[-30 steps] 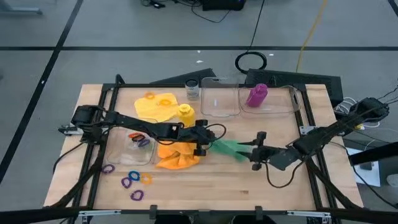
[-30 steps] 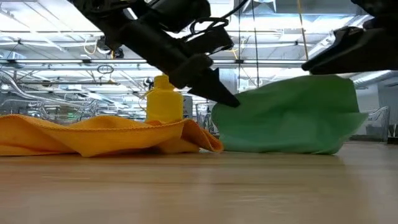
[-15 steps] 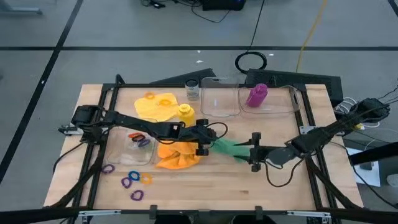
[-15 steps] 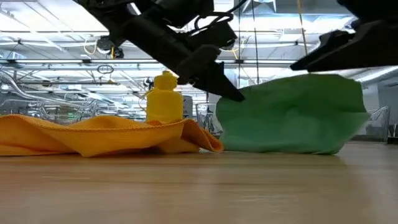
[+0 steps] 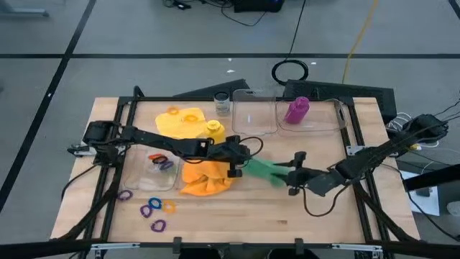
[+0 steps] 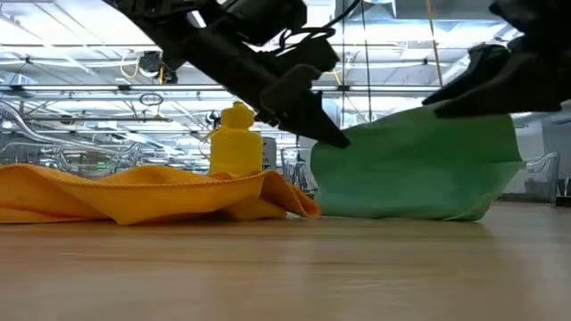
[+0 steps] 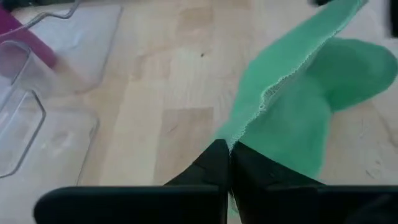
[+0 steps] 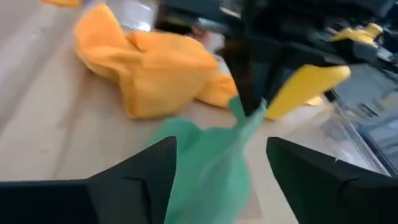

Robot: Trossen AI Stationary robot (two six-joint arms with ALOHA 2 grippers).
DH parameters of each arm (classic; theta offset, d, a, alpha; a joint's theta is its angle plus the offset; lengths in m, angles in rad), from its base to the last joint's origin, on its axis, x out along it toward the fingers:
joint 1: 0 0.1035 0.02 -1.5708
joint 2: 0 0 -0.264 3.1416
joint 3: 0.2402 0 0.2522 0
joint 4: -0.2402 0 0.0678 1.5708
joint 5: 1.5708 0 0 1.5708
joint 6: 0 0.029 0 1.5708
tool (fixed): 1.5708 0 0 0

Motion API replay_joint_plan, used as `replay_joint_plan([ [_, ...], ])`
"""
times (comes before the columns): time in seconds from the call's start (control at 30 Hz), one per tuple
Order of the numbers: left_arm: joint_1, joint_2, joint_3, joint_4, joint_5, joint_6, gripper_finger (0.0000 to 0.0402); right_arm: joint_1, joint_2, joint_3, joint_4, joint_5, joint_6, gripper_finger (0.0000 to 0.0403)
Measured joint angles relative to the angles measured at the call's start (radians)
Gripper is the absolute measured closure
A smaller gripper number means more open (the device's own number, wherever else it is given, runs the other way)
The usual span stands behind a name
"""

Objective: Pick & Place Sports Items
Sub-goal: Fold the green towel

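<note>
High view: mid-bench, left hand point(image 5: 243, 165) pinching one end of the green cloth point(image 5: 264, 171), right hand point(image 5: 293, 177) at its other end, beside the orange cloth point(image 5: 203, 178).
Low view: green cloth point(image 6: 415, 169) still touching the bench point(image 6: 285, 267), yellow bottle point(image 6: 235, 141) behind.
Left wrist view: fingers point(image 7: 211, 168) pressed together on the cloth's hem.
Right wrist view: fingers point(image 8: 149, 168) spread either side of the cloth.

Overhead, table-level and both close wrist cameras share one thing — the green cloth point(image 5: 263, 170).
</note>
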Motion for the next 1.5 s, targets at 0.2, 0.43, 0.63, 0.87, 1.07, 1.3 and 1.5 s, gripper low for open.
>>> replay_joint_plan([
  [0.2, 0.0, 0.0, 0.0, 0.001, 0.0, -0.001, 0.04, -0.007, 0.009, 0.0, -0.015, 0.044, 0.021, 0.024],
  [0.43, 0.0, 0.0, 0.0, 0.001, -0.004, -0.003, 0.0401, -0.009, 0.009, 0.0, -0.044, 0.049, 0.049, 0.027],
  [0.63, -0.002, 0.0, 0.0, 0.001, -0.051, 0.001, 0.0402, -0.009, 0.009, 0.0, -0.045, 0.077, 0.058, 0.032],
  [0.87, -0.026, -0.007, 0.0, -0.014, -0.153, 0.04, 0.0401, -0.009, 0.009, 0.0, -0.052, 0.102, 0.064, 0.0402],
  [1.07, -0.064, -0.1, 0.001, -0.09, -0.293, 0.058, 0.0401, -0.009, -0.018, 0.0, -0.043, 0.164, 0.026, 0.0393],
  [1.3, -0.116, -0.252, 0.001, -0.095, -0.341, 0.099, 0.0401, -0.007, -0.153, 0.027, -0.029, 0.173, -0.084, 0.0402],
  [1.5, -0.144, -0.279, 0.001, -0.094, -0.341, 0.096, 0.0401, -0.007, -0.218, 0.075, -0.029, 0.168, -0.181, 0.0403],
])
